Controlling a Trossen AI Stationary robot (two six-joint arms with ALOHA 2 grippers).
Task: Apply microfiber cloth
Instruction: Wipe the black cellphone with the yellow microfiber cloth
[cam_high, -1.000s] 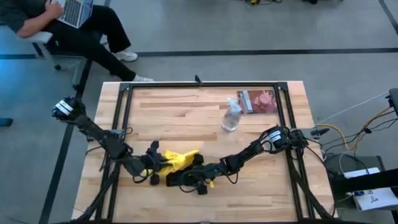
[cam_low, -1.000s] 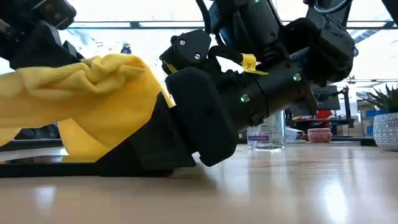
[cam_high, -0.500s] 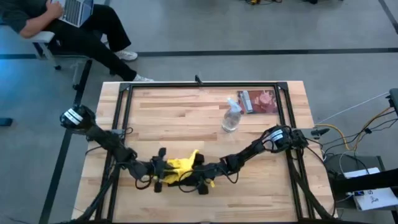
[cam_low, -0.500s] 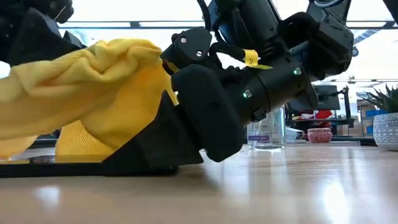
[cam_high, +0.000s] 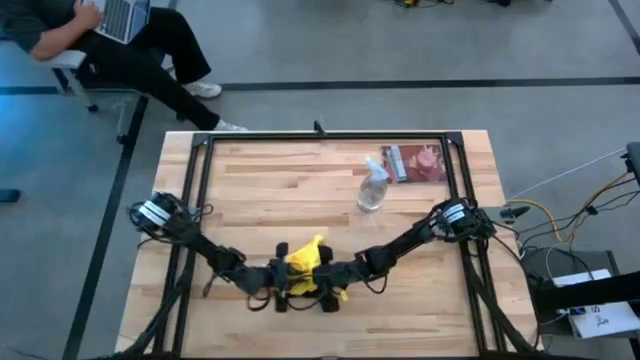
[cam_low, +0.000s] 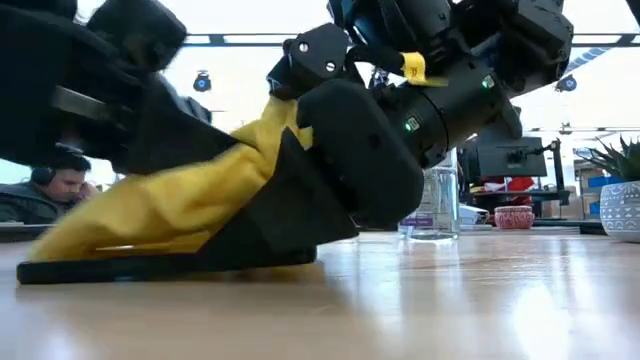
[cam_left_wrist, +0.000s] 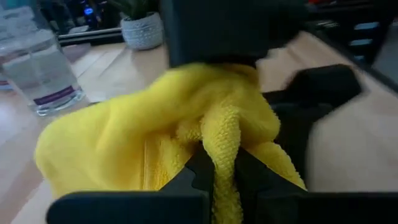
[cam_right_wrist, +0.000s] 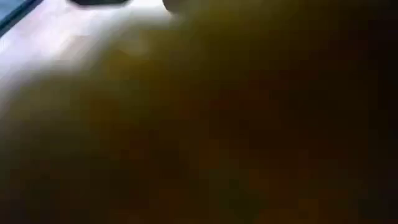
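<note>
Since a second ago the left gripper (cam_high: 283, 290) slid right toward the right gripper (cam_high: 318, 290), bunching the one microfiber cloth (cam_high: 303, 266) it pinches, well in front of the single spray bottle (cam_high: 372, 187). Right gripper's grip: can't tell.

Bunched yellow microfiber cloth (cam_high: 303, 261) lies at the table's near-centre.

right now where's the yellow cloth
In the high view the microfiber cloth sits just nearer than the table's centre, bunched between the left gripper, which pinches it, and the right gripper.
</note>
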